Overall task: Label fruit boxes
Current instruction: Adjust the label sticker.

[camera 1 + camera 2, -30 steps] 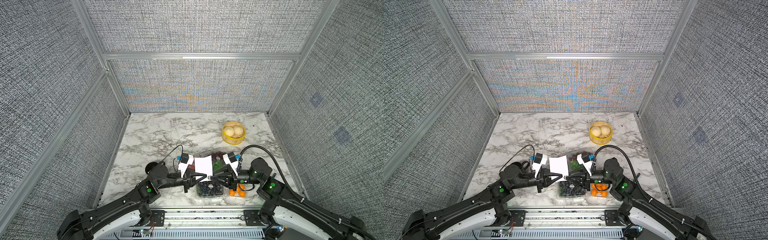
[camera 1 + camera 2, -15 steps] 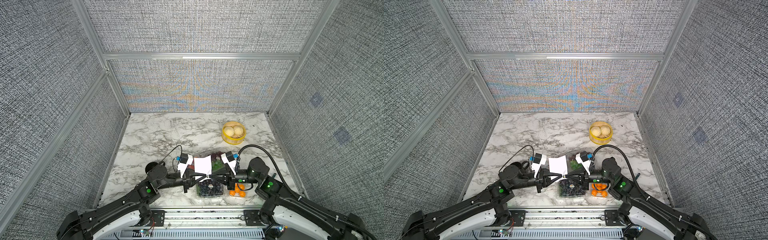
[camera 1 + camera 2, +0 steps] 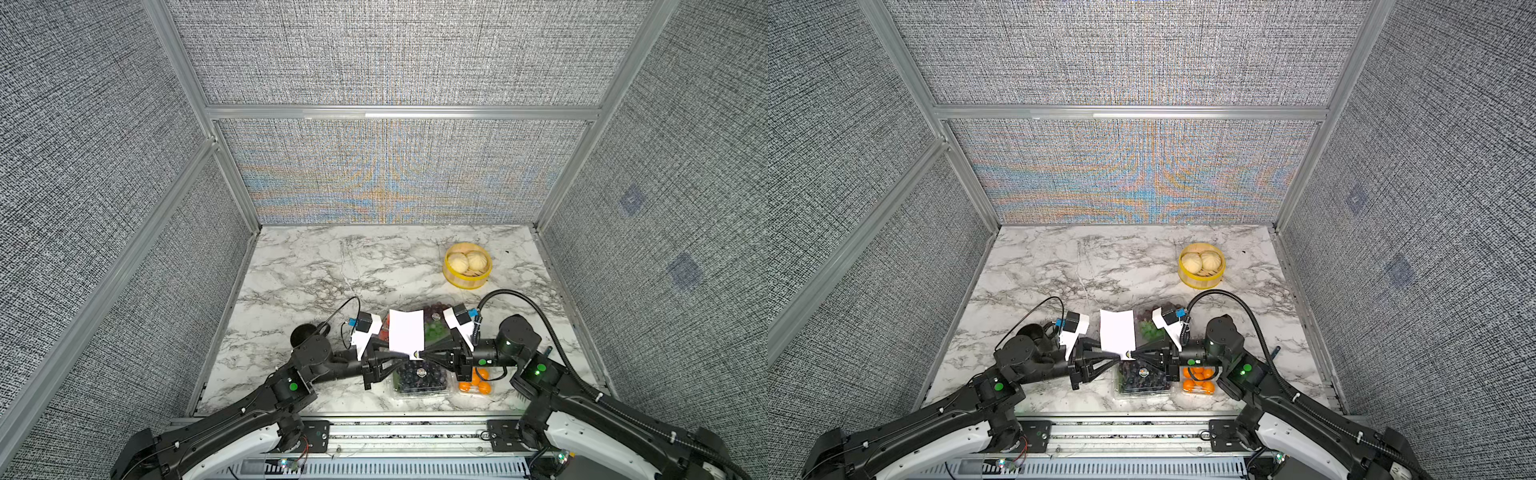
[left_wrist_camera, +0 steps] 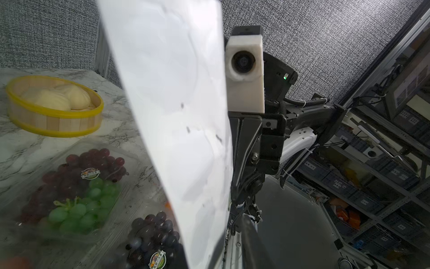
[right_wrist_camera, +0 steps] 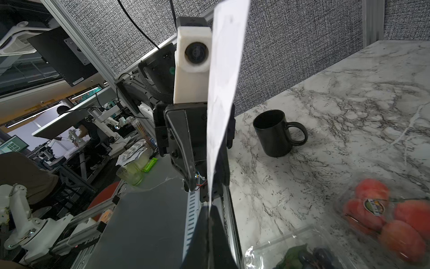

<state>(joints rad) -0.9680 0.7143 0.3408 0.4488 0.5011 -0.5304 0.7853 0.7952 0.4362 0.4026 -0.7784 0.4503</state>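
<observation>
The sticker sheet (image 3: 406, 334) has just been clamped by the right tool (image 3: 419, 354) and freed by the narrowly parted left tool (image 3: 400, 358): handover judged complete.

Robotics lab: parts shelves (image 4: 395, 172), monitors (image 5: 62, 53), spare arm (image 5: 18, 209).

tabletop (image 3: 332, 266) white marble, grey veining; steamer (image 3: 466, 281) yellow-rimmed, buns (image 3: 467, 261) cream; sheet (image 3: 405, 332) white; mug (image 5: 274, 135) black; grape box (image 4: 76, 186) purple-green; second grape box (image 3: 419, 376) blue-black; citrus box (image 3: 476, 380) orange; fourth box (image 5: 384, 216) red.
</observation>
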